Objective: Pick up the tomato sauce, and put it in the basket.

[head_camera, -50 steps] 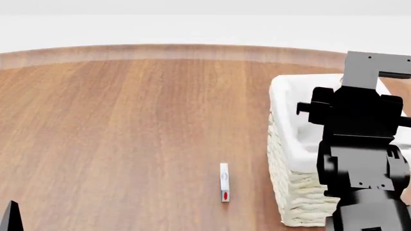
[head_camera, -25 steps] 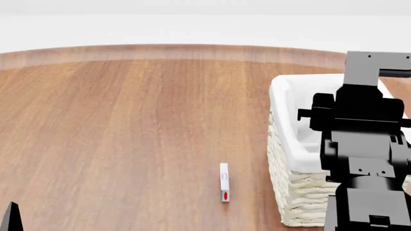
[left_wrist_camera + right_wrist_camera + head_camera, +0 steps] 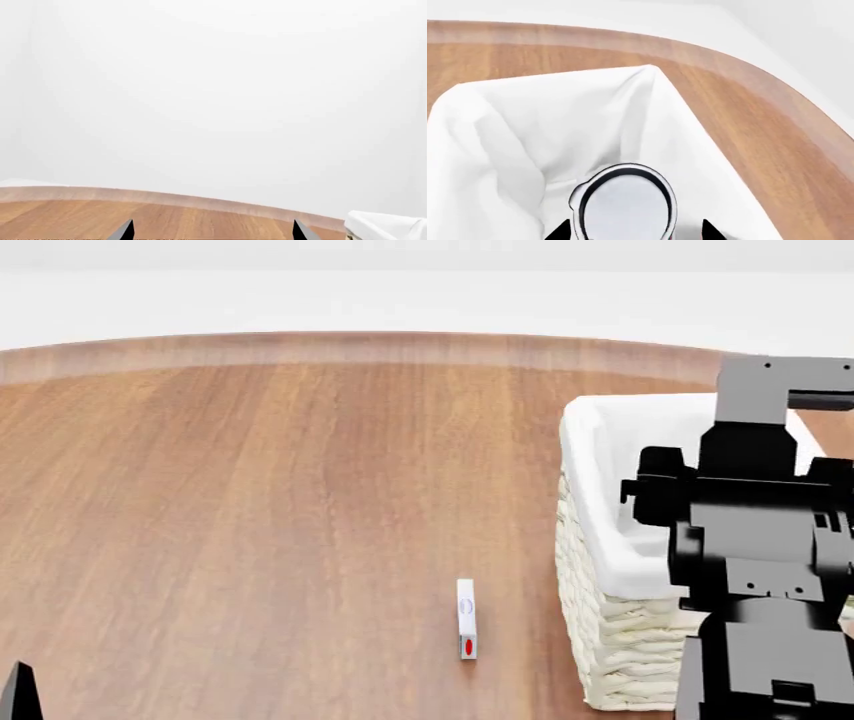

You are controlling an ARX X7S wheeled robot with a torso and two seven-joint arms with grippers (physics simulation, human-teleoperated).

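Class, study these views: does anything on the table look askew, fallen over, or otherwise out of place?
One thing: a small white tube with a red mark lies flat on the table, alone, beside the basket but apart from it. Nothing looks spilled or damaged.

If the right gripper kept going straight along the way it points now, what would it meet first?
Probably the white cloth liner inside the basket. The right gripper points into it, the tomato sauce between its jaws. Depth is unclear.
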